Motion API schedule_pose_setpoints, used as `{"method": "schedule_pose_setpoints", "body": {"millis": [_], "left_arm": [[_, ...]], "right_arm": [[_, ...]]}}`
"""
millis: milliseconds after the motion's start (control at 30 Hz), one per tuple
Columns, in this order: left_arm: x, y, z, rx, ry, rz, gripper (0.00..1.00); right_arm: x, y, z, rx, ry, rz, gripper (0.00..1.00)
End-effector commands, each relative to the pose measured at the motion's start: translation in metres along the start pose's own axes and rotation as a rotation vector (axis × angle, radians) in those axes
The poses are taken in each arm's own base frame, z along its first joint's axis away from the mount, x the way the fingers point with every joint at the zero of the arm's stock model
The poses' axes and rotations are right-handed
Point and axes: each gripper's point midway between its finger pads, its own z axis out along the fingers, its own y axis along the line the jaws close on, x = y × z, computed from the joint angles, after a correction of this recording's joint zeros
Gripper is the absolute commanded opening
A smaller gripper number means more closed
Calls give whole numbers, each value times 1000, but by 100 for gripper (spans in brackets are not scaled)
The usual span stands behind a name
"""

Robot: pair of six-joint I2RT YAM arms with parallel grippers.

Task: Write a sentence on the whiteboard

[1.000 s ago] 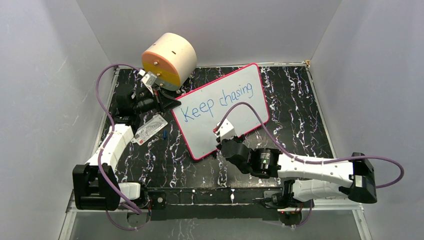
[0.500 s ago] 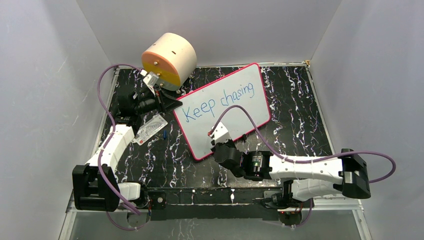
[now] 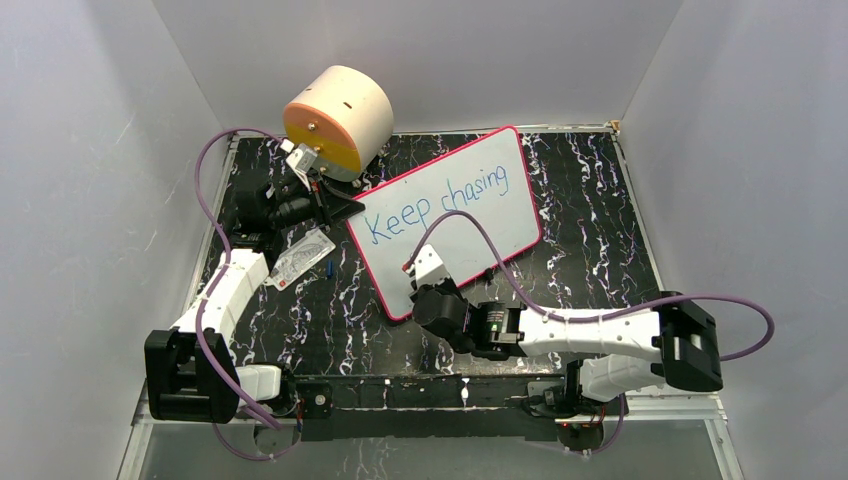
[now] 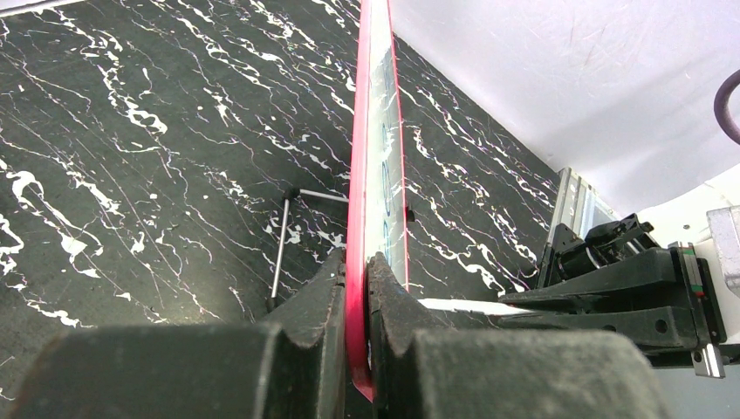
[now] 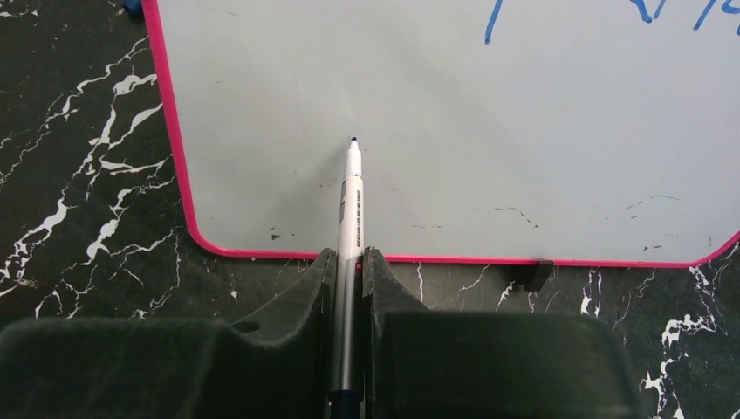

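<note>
The whiteboard (image 3: 510, 215), white with a pink-red border, stands tilted across the middle of the dark marbled table. The sentence (image 3: 400, 218) on it reads "Keep chasing" in blue along its far side. My left gripper (image 3: 340, 205) is shut on the board's left edge; in the left wrist view the board (image 4: 384, 131) runs edge-on out from between the fingers of that gripper (image 4: 358, 262). My right gripper (image 3: 425, 285) sits at the board's near left corner, shut on a grey marker (image 5: 352, 201) between its jaws (image 5: 349, 255). The marker tip hovers over the blank lower part of the board (image 5: 454, 105).
A cream and orange cylinder (image 3: 338, 118) stands at the back left, just behind my left gripper. A small printed card (image 3: 300, 258) and a blue cap (image 3: 329, 268) lie left of the board. A black clip (image 5: 532, 273) sits on the board's near edge. Grey walls close in three sides.
My right arm has swung left along the board's near edge, carrying the marker toward the lower left corner. The left arm and the writing are unchanged.
</note>
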Motion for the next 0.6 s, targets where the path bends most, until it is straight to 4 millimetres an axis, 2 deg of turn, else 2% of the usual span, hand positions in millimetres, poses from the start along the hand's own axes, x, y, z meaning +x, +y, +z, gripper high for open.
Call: {"method": "schedule_pose_setpoints", "body": {"millis": [0, 267, 567], "left_arm": [[27, 6, 4, -12, 67, 30, 0], [27, 5, 4, -7, 69, 28, 0], [26, 5, 4, -5, 69, 30, 0]], "right_arm": [[-40, 9, -1, -9, -95, 68, 0], [-45, 13, 3, -2, -97, 49, 0], [-41, 12, 10, 4, -64, 36, 0]]}}
